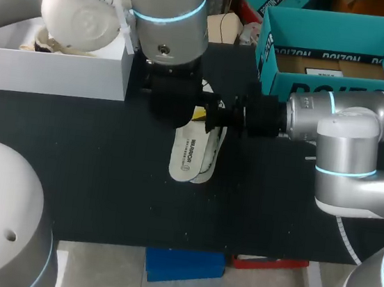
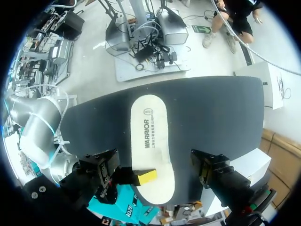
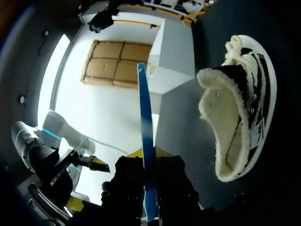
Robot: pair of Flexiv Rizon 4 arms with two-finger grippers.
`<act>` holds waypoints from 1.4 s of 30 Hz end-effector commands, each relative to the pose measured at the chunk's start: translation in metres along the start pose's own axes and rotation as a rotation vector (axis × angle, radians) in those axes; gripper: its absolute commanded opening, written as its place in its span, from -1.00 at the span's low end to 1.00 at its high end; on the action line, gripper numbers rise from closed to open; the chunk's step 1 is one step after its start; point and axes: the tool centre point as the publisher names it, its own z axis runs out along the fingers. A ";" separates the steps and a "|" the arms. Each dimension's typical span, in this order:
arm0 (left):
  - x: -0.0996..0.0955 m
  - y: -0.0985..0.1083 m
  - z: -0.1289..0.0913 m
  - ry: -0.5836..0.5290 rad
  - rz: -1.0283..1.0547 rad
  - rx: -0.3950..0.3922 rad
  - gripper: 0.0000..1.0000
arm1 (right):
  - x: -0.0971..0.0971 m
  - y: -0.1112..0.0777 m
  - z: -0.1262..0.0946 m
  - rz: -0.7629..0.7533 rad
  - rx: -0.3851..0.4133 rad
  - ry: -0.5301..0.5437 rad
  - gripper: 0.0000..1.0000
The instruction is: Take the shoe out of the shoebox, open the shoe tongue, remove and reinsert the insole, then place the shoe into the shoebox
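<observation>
Pinched between the yellow tips of the right gripper (image 3: 149, 153), the insole (image 3: 143, 108) is held by one end and seen edge-on from that wrist, its blue underside showing as a thin line. From above it is seen flat, printed face up, and it is carried clear of the black table (image 1: 104, 175) rather than laid on it. A grip at the end is judged to be chosen so that the free end can be steered into the shoe.

The shoe (image 3: 240, 108) is out of its box and stands on its sole on the table, just beside and below the held insole, with its fleecy collar and opening turned towards the right wrist. That pose is judged to leave the mouth reachable for reinsertion. In the head view the shoe is largely hidden by the arms.

The left gripper (image 3: 86, 183) is held near the insole with its jaws spread wide and nothing between them; it is probably kept ready to steady the shoe or guide the loose end.

The white shoebox (image 1: 54, 70) is set well apart at the table's far left, open for the shoe's return
</observation>
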 end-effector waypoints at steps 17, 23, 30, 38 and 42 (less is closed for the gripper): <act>0.026 -0.009 -0.022 -0.823 0.064 0.048 1.00 | 0.000 0.000 0.001 0.001 0.000 -0.003 -1.00; 0.026 -0.009 -0.022 -0.823 0.064 0.048 1.00 | 0.000 0.000 0.001 0.001 0.000 -0.003 -1.00; 0.026 -0.009 -0.022 -0.823 0.064 0.048 1.00 | 0.000 0.000 0.001 0.001 0.000 -0.003 -1.00; 0.026 -0.009 -0.022 -0.823 0.064 0.048 1.00 | 0.000 0.000 0.001 0.001 0.000 -0.003 -1.00; 0.026 -0.009 -0.022 -0.823 0.064 0.048 1.00 | 0.000 0.000 0.001 0.001 0.000 -0.003 -1.00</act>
